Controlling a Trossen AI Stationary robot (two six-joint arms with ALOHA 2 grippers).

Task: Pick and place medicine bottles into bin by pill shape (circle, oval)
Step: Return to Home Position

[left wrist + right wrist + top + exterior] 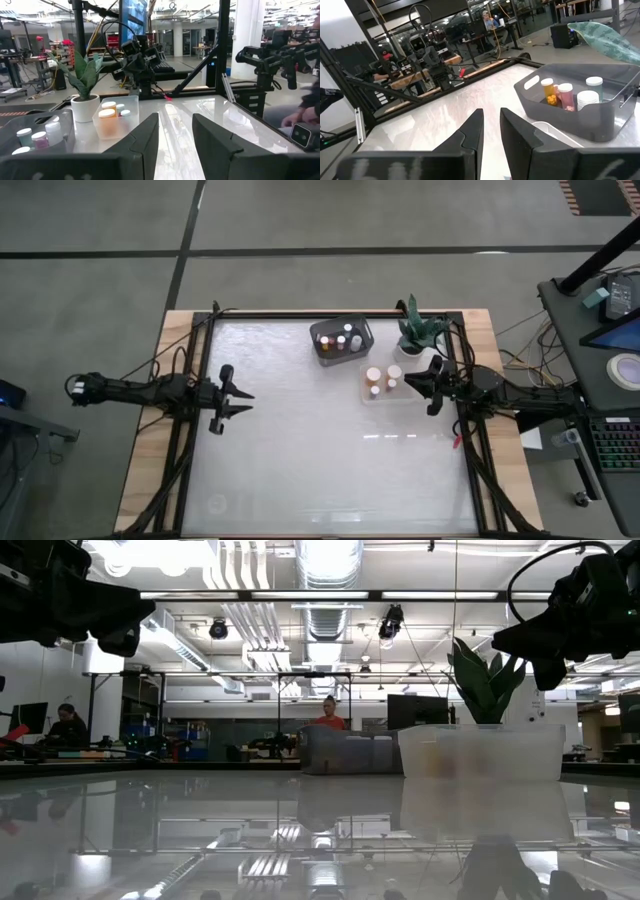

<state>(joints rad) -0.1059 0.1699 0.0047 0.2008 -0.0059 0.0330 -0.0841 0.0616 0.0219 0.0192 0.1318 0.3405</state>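
Note:
A dark grey bin [341, 340] at the table's far middle holds several medicine bottles [565, 95], orange and white. A clear bin [385, 383] next to it holds four bottles [106, 122] with white caps, standing upright on its floor. My left gripper [248, 401] hangs open and empty over the table's left side, pointing toward the bins; it also shows in the left wrist view [175, 135]. My right gripper [412, 387] is open and empty just right of the clear bin, above the table; it also shows in the right wrist view [491, 132].
A green potted plant [418, 335] in a white pot stands at the far right, close behind my right gripper. The glossy tabletop [320, 470] stretches toward the near edge. People sit at benches in the room beyond the table [328, 715].

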